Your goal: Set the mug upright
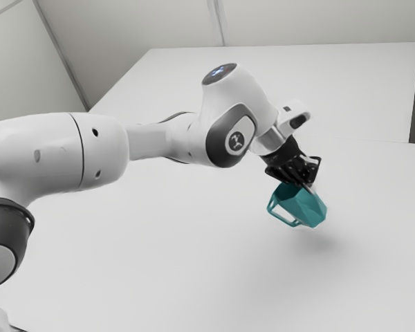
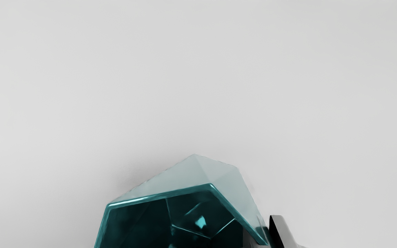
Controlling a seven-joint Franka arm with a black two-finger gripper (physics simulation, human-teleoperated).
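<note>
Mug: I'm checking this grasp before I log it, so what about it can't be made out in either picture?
- Part of the mug's rim and inside: wrist view, cut off by the bottom edge.
- Most of the fingers' length: wrist view, cut off by the bottom edge.
- The mug's mouth: exterior view, hidden by the fingers and its own wall.
- The mug's far side: exterior view, hidden by its own body.
</note>
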